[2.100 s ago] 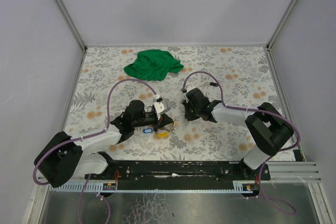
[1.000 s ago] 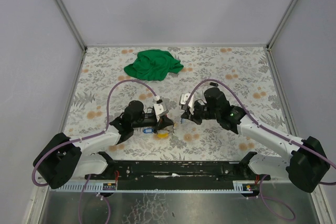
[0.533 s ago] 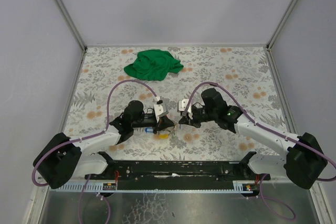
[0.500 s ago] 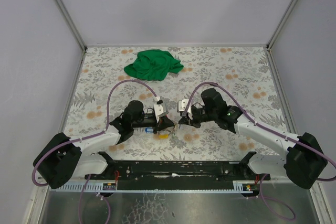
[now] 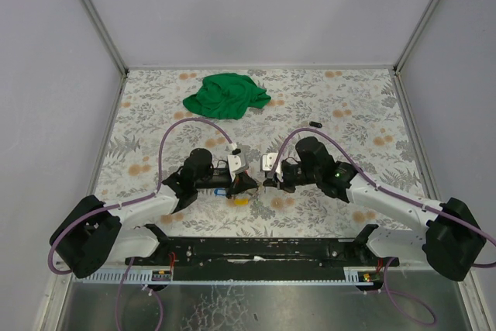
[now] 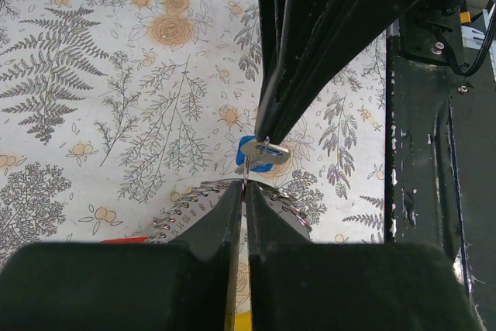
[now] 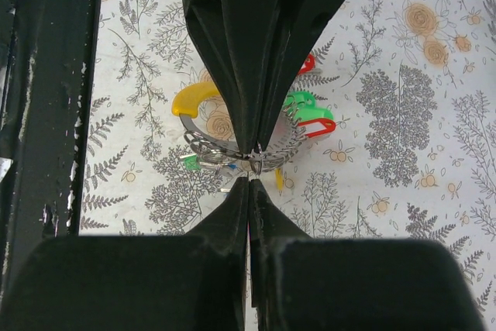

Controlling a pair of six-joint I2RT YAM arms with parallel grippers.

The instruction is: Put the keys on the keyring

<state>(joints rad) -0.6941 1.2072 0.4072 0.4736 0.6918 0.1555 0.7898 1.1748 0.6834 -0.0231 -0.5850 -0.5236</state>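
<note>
The floral table (image 5: 364,98) is the widest hazard. Anything dropped there is easily lost against its busy print, and a key lying flat is not readily picked up again by such broad fingers. The green cloth (image 5: 226,94) is seen bunched at the far side, well apart from the work, so no snagging is expected from it.

Near the front edge the grippers are set tip to tip. The left gripper (image 6: 245,191) is pressed together, and the thin wire of the keyring (image 7: 203,142) appears to be pinched in it. The right gripper (image 7: 249,182) is likewise pressed together, seemingly on the blue key (image 6: 260,153), which is held just above the left fingertips. With the tips so close, the fingers could be knocked together by a slight misalignment and the ring jolted out of the pinch.

Only a sliver of the ring's wire is gripped, so it could be twisted or pulled free if the key is pushed across it rather than along it. The yellow key (image 7: 190,98), the green key (image 7: 308,106) and the red key (image 7: 319,131) are crowded at the ring and could be dragged along with it. Smallest of all, the blue key's hole cannot be made out. If the wire end is missed, the key may be levered out and dropped.
</note>
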